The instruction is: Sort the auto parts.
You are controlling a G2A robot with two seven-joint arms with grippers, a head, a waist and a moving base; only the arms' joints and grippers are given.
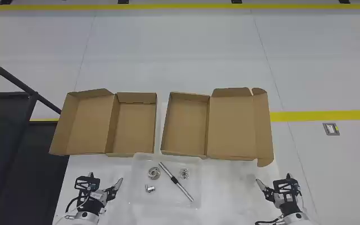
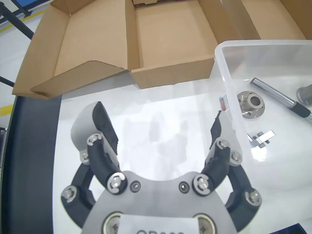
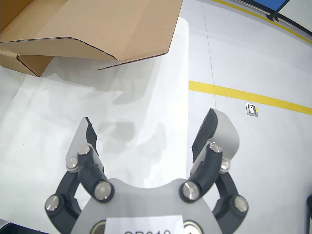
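A clear plastic tray (image 1: 138, 159) (image 2: 225, 74) on the white table holds metal parts: a round flange (image 1: 153, 172) (image 2: 251, 103), a long rod (image 1: 175, 181) (image 2: 280, 97), a small bracket (image 1: 150, 188) (image 2: 262, 138) and a small nut-like part (image 1: 184, 173). Behind it stand two open cardboard boxes, one left (image 1: 132, 124) (image 2: 170, 32), one right (image 1: 185, 124) (image 3: 36, 3). My left gripper (image 1: 105, 188) (image 2: 158, 120) is open and empty, just left of the tray. My right gripper (image 1: 274, 185) (image 3: 148, 132) is open and empty at the table's front right.
The right box's lid flap (image 1: 239, 121) (image 3: 117, 18) lies spread toward the table's right edge (image 3: 187, 74). The left box's lid (image 1: 84, 121) (image 2: 90, 30) opens to the left. A dark frame bar (image 1: 28, 90) runs at the far left.
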